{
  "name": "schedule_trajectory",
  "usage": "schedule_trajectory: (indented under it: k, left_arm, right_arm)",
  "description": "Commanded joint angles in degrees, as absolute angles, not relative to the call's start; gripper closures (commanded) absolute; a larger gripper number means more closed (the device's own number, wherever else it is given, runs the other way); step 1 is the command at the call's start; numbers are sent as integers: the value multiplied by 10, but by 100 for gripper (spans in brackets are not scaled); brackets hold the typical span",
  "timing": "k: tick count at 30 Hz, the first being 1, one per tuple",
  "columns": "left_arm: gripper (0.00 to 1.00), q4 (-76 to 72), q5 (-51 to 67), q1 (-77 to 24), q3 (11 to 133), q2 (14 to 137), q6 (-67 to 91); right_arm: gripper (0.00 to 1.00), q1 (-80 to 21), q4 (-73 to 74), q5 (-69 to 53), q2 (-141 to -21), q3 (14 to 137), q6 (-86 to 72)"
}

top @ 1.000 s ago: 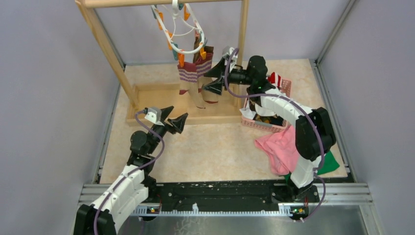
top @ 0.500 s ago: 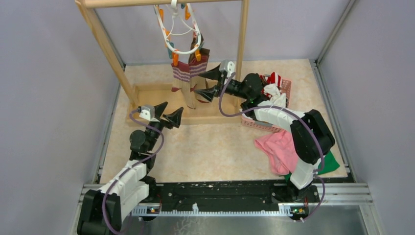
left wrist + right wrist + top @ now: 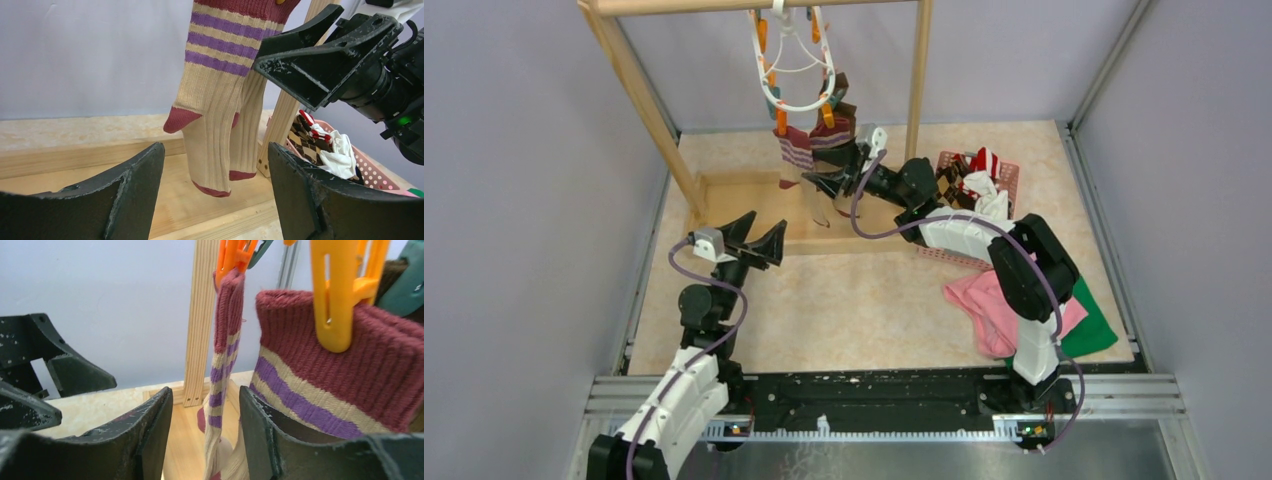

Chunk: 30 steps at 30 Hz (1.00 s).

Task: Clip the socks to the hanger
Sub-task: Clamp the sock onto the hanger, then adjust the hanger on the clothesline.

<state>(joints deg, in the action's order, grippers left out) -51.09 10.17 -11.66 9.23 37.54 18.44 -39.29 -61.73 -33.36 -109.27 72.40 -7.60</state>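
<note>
Left gripper (image 3: 764,224): jaws wide apart, nothing between them, low in front of the wooden rack (image 3: 639,85). Right gripper (image 3: 206,392): jaws apart at the striped socks (image 3: 320,405), contact unclear. Both socks hang from orange clips (image 3: 336,300) on the hanger (image 3: 786,62).

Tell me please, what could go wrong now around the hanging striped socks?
1. The right gripper is very close to the tan socks with maroon, purple-striped cuffs; a brush could pull one from its orange plastic clip.
2. The open left gripper is also near; the two might collide.
</note>
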Motion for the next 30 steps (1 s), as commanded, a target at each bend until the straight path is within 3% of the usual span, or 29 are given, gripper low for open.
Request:
schedule_trajectory:
  k: [1,4,10,17,25,30]
  left_arm:
    - [19,-503,90,-115,84,369,190]
    - [20,-507,93,-115,85,376,191]
    - [20,-499,93,-114,88,371,186]
    - [20,-491,90,-115,89,364,184]
    - [20,-495,95,-115,90,367,184]
    - [20,-502,99,-115,86,367,183]
  right_arm:
    - [51,-397,-648,-296,-1096,759,-88]
    - [60,-397,-650,-300,-1103,768,-98]
    - [90,-397,-655,-308,-1109,781,-106]
    - [100,-389,-656,-294,-1073,739,-88]
    - [99,-361,-636,-283,-1027,691,-92]
    - [59,-360,-645,-338,-1043,715,-109]
